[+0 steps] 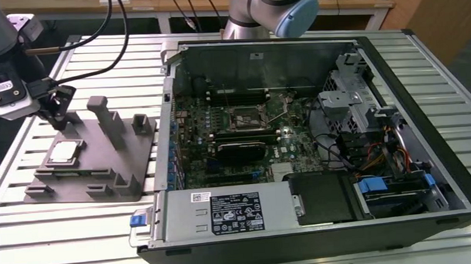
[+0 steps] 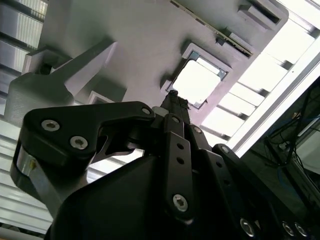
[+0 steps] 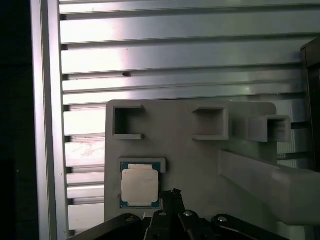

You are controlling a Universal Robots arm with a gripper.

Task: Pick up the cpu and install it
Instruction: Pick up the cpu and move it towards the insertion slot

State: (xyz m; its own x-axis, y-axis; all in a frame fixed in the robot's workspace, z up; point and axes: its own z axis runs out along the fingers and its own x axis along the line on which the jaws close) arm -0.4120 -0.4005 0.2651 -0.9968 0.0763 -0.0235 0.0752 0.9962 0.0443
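I have the gripper (image 1: 60,119) hanging over the grey fixture (image 1: 103,175), which lies on the slatted metal bench (image 1: 74,231) toward the exterior view's left, beside the open computer case (image 1: 390,68). The jaws are clenched, their tips pressed together into one narrow point with nothing between them. The cpu (image 1: 64,152) lies flat in a shallow square recess of the fixture, silvery top up, near the fixture's edge at the exterior view's left. In the first wrist view the closed tips sit just beside one corner of the cpu (image 3: 140,186), off its metal top. In the second wrist view they point at the rim of the recess, with the cpu (image 2: 199,82) bright just past them. The tips do not touch the fixture plate but stop short above it. Inside the case, the black-framed socket (image 1: 243,116) on the motherboard sits well apart from both the cpu and the jaws
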